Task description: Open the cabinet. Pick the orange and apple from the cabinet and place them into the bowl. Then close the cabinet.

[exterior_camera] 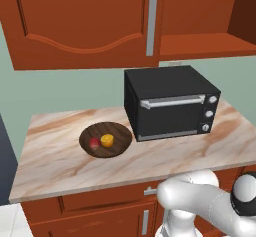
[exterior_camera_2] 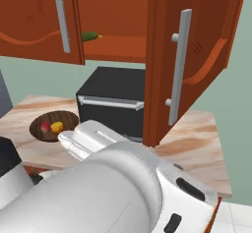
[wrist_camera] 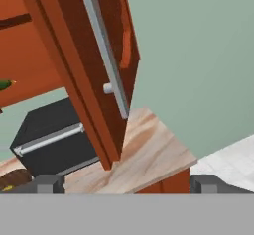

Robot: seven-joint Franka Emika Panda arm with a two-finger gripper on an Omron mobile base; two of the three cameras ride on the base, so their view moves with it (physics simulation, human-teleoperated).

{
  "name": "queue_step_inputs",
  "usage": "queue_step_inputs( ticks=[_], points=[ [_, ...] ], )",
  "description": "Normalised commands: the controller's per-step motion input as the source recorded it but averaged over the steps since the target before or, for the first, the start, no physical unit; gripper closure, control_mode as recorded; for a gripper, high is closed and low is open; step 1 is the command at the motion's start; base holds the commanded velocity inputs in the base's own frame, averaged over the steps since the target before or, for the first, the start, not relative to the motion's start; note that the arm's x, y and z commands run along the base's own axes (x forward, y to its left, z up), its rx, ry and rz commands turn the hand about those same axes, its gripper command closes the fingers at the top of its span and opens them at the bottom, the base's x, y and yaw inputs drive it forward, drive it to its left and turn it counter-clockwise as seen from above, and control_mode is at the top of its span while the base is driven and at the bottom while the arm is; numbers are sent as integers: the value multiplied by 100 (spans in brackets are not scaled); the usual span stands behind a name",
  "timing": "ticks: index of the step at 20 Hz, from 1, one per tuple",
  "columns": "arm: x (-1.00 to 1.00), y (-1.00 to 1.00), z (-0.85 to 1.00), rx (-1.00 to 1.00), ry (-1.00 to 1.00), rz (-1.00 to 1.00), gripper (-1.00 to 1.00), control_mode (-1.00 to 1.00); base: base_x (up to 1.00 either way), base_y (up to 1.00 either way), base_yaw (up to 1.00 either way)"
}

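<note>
The cabinet (exterior_camera: 85, 26) hangs above the counter with its left door shut and its right door (exterior_camera_2: 192, 55) swung wide open toward me. The dark-brown bowl (exterior_camera: 118, 133) sits on the counter left of the microwave and holds both the dark-red apple (exterior_camera: 94, 143) and the orange (exterior_camera: 107, 140); the bowl (exterior_camera_2: 64, 117), apple (exterior_camera_2: 46, 126) and orange (exterior_camera_2: 57, 127) also appear in the right base view. In the hand view my gripper (wrist_camera: 128, 184) is open and empty, below and in front of the open door (wrist_camera: 89, 70) and its grey handle (wrist_camera: 101, 40), apart from both.
A black microwave (exterior_camera: 170, 101) stands on the marble counter (exterior_camera: 60, 166) under the cabinet. A small green vegetable (exterior_camera_2: 90, 36) lies on the cabinet shelf. The counter ends just right of the open door, with green wall and white floor beyond.
</note>
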Motion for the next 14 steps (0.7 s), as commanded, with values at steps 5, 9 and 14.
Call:
queue_step_inputs(
  ticks=[5, 9, 14],
  points=[
    [71, -25, -46, 23, -13, 19, -100, -100, 0, 0, 0],
    [78, -35, -7, 35, -11, 18, -100, -100, 0, 0, 0],
    [100, 8, -23, 35, -9, 5, -100, -100, 0, 0, 0]
  ],
)
